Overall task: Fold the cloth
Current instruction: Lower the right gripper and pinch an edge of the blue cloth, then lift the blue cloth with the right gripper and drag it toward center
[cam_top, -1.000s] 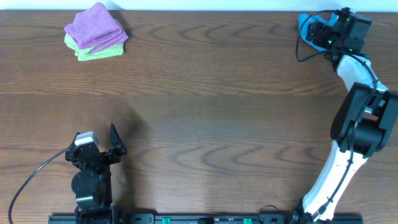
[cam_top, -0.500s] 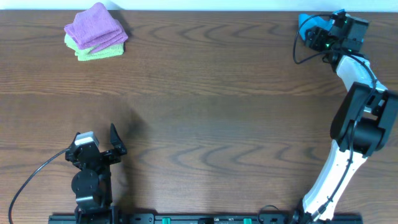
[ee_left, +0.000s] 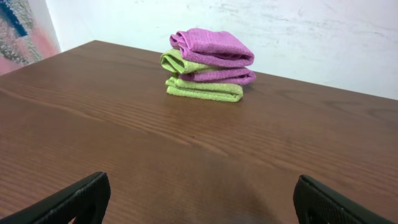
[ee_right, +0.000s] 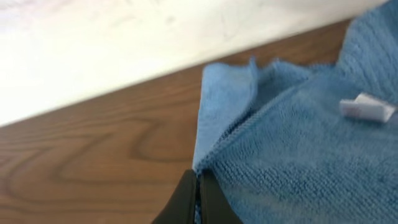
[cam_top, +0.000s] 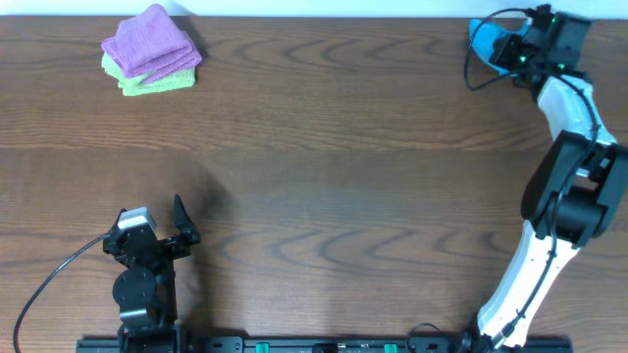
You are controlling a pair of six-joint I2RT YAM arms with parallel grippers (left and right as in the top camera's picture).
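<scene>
Right wrist view: sky-blue terry cloth (ee_right: 298,143), white tag showing, lies bunched at the far right corner of the brown wooden table (cam_top: 343,147). Right gripper (ee_right: 199,186) is pinched shut on the cloth's edge. Left gripper (ee_left: 202,202) is wide, empty, well apart. Step looks like the grab. The next move probably calls for dragging the cloth to mid-table and spreading it flat.

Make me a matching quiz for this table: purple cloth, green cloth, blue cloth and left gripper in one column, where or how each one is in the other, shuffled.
1 purple cloth
2 green cloth
3 blue cloth
4 left gripper

A pinched by the right gripper
B open, holding nothing
C bottom of the pile
D top of the pile

Pairs: 1-D, 2-C, 3-A, 4-B
</scene>
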